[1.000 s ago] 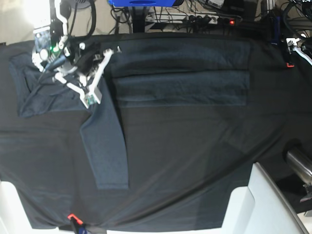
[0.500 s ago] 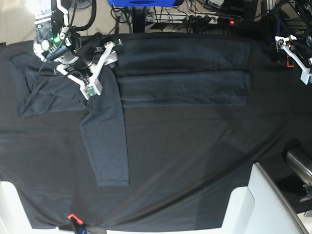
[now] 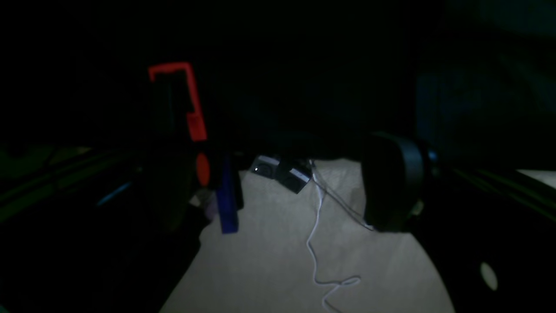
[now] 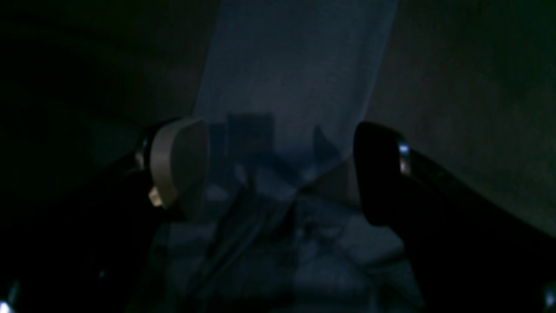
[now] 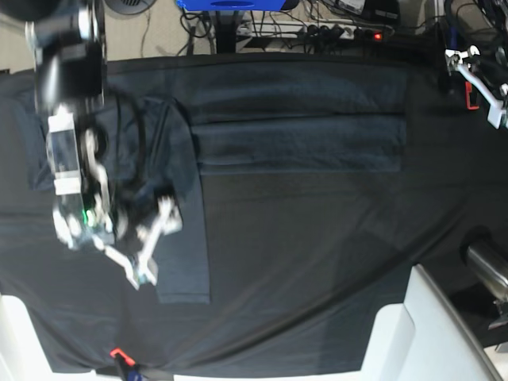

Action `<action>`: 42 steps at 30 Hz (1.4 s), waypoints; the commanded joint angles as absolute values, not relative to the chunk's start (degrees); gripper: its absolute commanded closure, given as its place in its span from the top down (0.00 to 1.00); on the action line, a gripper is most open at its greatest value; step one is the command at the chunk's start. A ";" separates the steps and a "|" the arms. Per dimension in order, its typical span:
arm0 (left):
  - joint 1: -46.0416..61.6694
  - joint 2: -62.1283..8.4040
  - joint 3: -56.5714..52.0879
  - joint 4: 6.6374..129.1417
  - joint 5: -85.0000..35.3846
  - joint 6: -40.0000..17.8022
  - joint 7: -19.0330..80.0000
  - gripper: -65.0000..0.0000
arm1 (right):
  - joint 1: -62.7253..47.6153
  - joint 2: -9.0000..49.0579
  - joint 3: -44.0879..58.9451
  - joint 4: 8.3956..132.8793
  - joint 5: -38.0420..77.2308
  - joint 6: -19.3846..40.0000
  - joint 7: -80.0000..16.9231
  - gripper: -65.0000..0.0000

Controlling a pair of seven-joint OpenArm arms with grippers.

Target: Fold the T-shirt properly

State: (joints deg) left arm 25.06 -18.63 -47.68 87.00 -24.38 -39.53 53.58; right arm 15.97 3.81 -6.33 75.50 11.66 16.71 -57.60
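The slate-grey T-shirt [image 5: 298, 119] lies on the black table cloth [image 5: 317, 238], its body folded into a wide band at the far side. A long narrow strip of it [image 5: 184, 262] runs toward the near edge. My right gripper [image 5: 152, 244] hovers open over this strip at the left. In the right wrist view its fingers [image 4: 180, 165] stand wide apart above the bluish fabric [image 4: 295, 65], holding nothing. My left gripper [image 5: 481, 86] is open at the far right table corner, away from the shirt. In the left wrist view the left gripper [image 3: 282, 187] looks down on beige floor.
A white block [image 5: 429, 333] and a metal cylinder [image 5: 486, 266] sit at the near right. A red clamp [image 5: 117, 353] grips the cloth's near edge, another red clamp [image 3: 191, 100] the far right corner. Cables and a power strip [image 5: 341, 32] lie behind the table.
My right gripper opened, letting go of the shirt at the far left, and swung toward the near side along the strip. The left gripper shifted slightly at the far right corner.
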 commanded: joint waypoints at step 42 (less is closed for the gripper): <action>26.95 -19.30 -48.13 87.78 -24.40 -40.00 52.53 0.89 | 35.30 -4.97 -15.43 30.81 11.91 2.51 -30.02 0.76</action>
